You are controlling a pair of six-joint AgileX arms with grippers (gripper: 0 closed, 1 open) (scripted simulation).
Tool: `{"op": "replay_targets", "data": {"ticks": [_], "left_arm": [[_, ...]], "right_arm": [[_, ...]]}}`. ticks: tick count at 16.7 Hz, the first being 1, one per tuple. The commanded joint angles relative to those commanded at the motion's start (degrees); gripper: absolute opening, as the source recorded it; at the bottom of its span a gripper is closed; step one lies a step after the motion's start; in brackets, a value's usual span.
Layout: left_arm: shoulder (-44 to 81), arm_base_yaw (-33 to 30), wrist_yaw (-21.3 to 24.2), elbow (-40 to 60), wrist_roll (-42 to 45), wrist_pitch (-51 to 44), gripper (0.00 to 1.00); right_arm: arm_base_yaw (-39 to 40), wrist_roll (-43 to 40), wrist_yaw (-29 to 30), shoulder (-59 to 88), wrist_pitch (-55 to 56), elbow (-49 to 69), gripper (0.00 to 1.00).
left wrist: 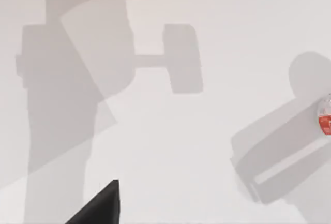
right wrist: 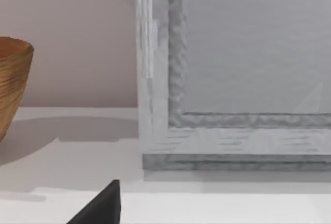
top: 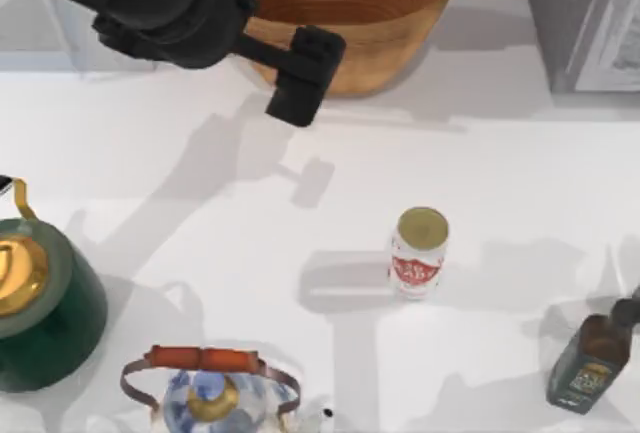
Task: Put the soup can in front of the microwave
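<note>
At the top view's upper left, the left hand (top: 300, 88) hangs above the white tabletop (top: 200, 253), touching and holding nothing; whether its fingers are apart or together cannot be told. Right of centre stands the soup can (top: 419, 253), upright, long axis vertical, gold top up, white label with a red emblem whose writing is unreadable. The microwave (top: 585, 18) sits at the far right corner, well apart from the can.

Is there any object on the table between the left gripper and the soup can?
No. In the top view the left gripper hangs near the wooden bowl, and the table between it and the soup can is bare apart from shadows.
</note>
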Motion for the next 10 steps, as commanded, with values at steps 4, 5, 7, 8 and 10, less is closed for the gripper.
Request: {"op": "replay_targets", "data": {"ticks": [4, 5, 7, 8, 10], "left_arm": [[23.7, -8.0, 0.1, 23.8, -0.6, -13.8, 1.00], [28.5, -9.6, 0.1, 28.6, -0.7, -16.7, 1.00], [36.7, -12.5, 0.1, 36.5, -0.9, -21.8, 1.00], [39.9, -13.7, 0.1, 39.6, -1.0, -23.9, 1.00], [44.6, -15.4, 0.1, 43.9, -1.0, -27.0, 1.00]], "right_arm": [[0.0, 0.0, 0.0, 0.0, 0.0, 0.0, 1.00], [0.0, 0.0, 0.0, 0.0, 0.0, 0.0, 1.00], [0.0, 0.0, 0.0, 0.0, 0.0, 0.0, 1.00], [0.0, 0.0, 0.0, 0.0, 0.0, 0.0, 1.00], [0.0, 0.0, 0.0, 0.0, 0.0, 0.0, 1.00]]}}
